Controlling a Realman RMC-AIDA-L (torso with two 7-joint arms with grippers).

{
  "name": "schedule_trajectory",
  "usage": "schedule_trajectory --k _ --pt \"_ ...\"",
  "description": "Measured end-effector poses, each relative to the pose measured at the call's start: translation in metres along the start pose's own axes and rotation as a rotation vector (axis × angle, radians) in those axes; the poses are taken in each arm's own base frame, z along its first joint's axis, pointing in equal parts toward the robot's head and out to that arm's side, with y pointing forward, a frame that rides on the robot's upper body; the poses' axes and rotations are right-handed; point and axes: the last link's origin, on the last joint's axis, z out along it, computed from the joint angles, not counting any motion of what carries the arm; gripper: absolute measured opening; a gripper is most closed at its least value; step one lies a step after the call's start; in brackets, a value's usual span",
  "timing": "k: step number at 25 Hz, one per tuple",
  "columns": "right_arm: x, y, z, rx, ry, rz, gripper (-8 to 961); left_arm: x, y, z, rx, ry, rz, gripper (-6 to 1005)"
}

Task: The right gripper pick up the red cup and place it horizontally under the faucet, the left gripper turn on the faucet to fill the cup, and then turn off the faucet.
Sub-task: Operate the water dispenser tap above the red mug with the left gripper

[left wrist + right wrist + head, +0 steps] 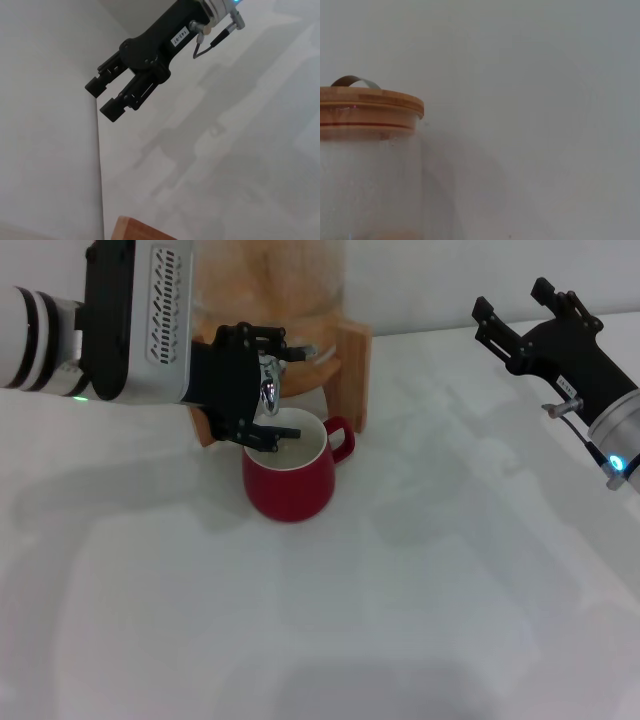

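The red cup (290,480) stands upright on the white table, its white inside showing and its handle turned to the right. The chrome faucet (268,388) hangs just above the cup's rim. My left gripper (265,385), with its white slotted housing, reaches in from the left. Its black fingers (262,336) stand spread above and below the faucet, so it is open. My right gripper (512,302) hovers at the far right above the table, open and holding nothing. The left wrist view also shows the right gripper (100,98) open.
Behind the cup, a glass dispenser jar (270,280) sits on a wooden stand (352,365). The right wrist view shows the jar's wooden lid (370,107) against the white wall. The wooden stand's corner (135,230) shows in the left wrist view.
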Motion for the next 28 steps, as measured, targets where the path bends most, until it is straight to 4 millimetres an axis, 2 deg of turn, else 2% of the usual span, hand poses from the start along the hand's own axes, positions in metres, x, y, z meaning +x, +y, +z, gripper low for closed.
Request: schedule_trajectory --k 17,28 --pt "0.0 -0.001 0.0 0.002 0.001 -0.001 831 0.001 -0.003 0.0 0.015 -0.004 0.017 841" --pt "0.001 -0.002 -0.002 0.009 0.005 0.001 829 0.01 0.005 0.003 0.001 0.05 -0.006 841"
